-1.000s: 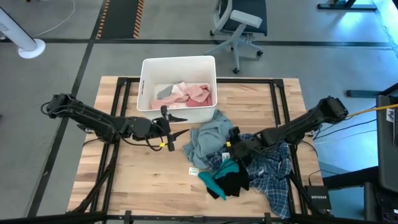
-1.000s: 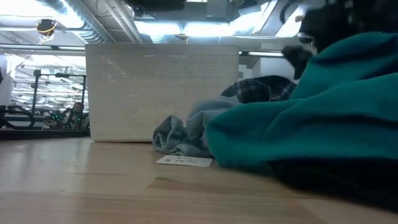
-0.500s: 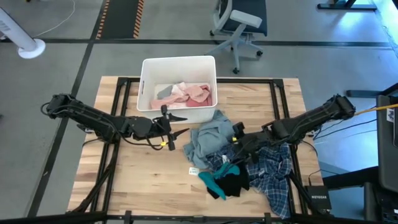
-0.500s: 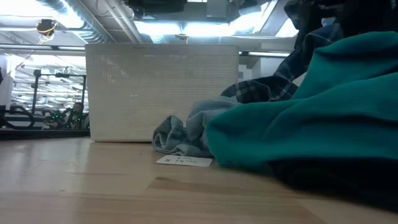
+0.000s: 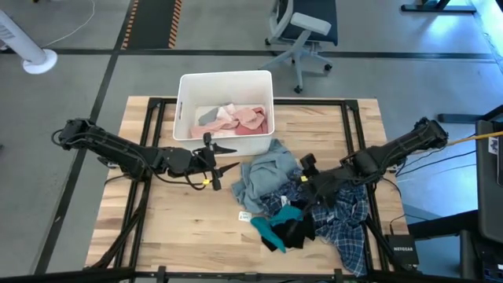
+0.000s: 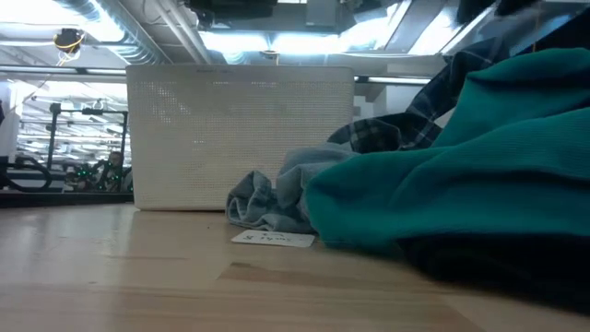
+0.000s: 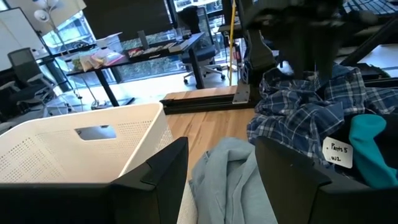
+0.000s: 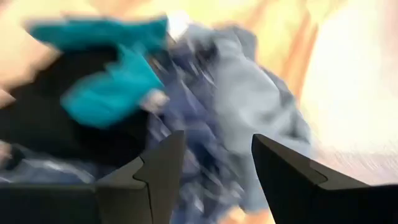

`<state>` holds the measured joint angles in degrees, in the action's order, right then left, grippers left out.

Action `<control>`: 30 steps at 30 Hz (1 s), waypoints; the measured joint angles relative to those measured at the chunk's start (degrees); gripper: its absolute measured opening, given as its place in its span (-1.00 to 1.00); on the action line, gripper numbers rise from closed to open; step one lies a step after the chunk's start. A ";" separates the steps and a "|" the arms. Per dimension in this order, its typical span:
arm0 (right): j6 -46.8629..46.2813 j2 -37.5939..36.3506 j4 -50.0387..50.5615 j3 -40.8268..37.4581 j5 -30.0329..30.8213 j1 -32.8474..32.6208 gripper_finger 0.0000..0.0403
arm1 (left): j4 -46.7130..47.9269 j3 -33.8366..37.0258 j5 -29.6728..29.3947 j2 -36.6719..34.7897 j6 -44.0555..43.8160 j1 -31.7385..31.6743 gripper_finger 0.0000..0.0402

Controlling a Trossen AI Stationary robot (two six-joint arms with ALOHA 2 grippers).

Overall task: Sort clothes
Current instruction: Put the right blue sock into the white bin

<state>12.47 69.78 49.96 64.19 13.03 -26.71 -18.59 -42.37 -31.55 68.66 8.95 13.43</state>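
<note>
At table height, a teal piece (image 6: 461,166) fills the near foreground, draped over a black garment (image 6: 516,267) on the wooden table (image 6: 138,277), with a small white label (image 6: 272,239) lying flat just in front of the pile. Seen from overhead, the right gripper (image 5: 309,180) hovers over the heap of clothes, its fingers spread with nothing between them; the right wrist view, blurred, looks down past the two dark fingers (image 8: 149,180) at the teal piece (image 8: 106,87) and the black garment (image 8: 56,124) just ahead of the gripper. The blue-white plaid shirt (image 5: 346,216) spreads beneath and behind that gripper, toward the table's right front corner. The grey-blue top (image 5: 263,173) lies crumpled just beyond the right gripper's tips, between the two arms.

The left gripper (image 5: 224,157) is held level above the table, well apart from the pile, fingers open and empty; its wrist camera looks between them at the grey-blue top (image 7: 227,180) directly ahead and the plaid shirt (image 7: 311,106) farther on. Beside the left gripper, toward the table's far edge, stands the white bin (image 5: 182,110), holding pink and pale pink pieces (image 5: 240,118). Beyond the table, an office chair (image 5: 302,31) stands on the grey floor.
</note>
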 joint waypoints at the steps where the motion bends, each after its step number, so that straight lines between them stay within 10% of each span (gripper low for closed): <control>1: -0.68 0.00 -0.93 0.06 -0.76 -0.89 0.04 | -0.02 0.00 0.00 0.00 0.04 0.00 -0.09; 30: -12.61 11.13 -8.73 -5.69 5.00 -9.10 0.04 | -0.04 0.00 -0.02 0.00 -0.72 0.00 -0.09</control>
<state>-0.14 80.90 41.23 58.50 18.02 -35.81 -18.63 -42.37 -31.57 68.66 8.23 13.43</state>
